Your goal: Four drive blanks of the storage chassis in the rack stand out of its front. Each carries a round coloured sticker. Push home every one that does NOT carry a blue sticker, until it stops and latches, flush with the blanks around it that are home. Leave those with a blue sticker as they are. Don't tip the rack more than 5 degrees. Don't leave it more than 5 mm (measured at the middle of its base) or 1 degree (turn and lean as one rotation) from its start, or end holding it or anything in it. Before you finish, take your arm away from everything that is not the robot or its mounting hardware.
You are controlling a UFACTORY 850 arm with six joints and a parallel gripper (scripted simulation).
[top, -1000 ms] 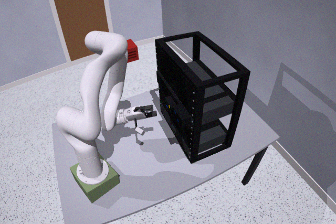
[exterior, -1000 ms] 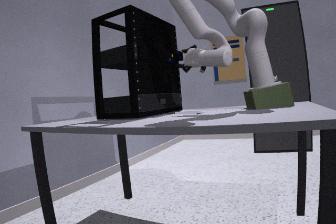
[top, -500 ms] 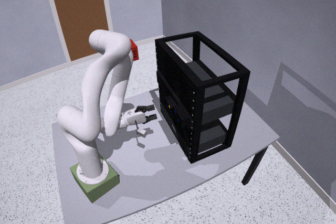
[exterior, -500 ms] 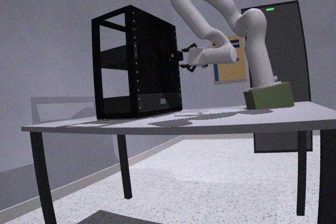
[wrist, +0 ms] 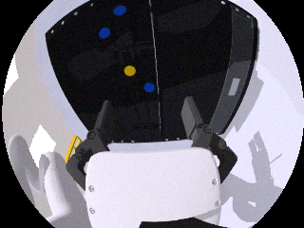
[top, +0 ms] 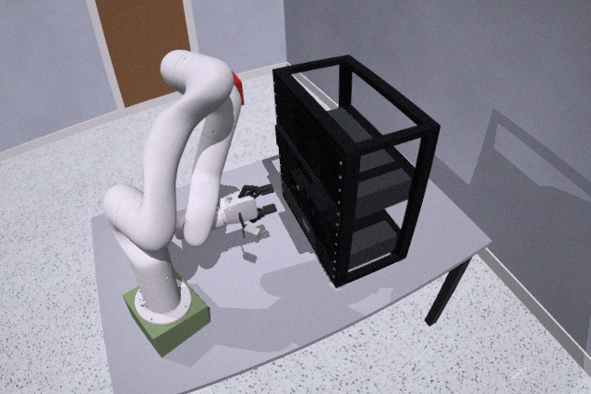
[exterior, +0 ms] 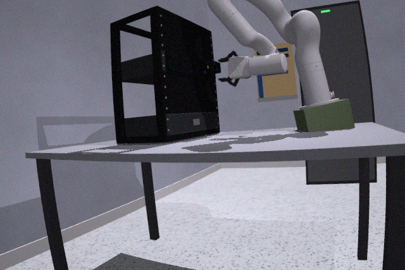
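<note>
The black rack (top: 350, 165) stands on the grey table, its front facing my arm; it also shows in the exterior view (exterior: 163, 76). In the wrist view the storage chassis front shows four round stickers: a yellow one (wrist: 129, 71) and three blue ones (wrist: 120, 10), (wrist: 104, 33), (wrist: 148, 87). The yellow sticker (top: 298, 185) and blue stickers also show faintly in the top view, and the yellow one in the exterior view (exterior: 207, 66). My gripper (wrist: 148, 106) (top: 264, 198) (exterior: 225, 70) is open and empty. It points at the chassis front, a short way off it.
My arm's green base block (top: 165, 317) sits at the table's near left corner. A red box (top: 237, 87) is behind the arm. A poster (exterior: 277, 72) and a dark door are on the wall behind.
</note>
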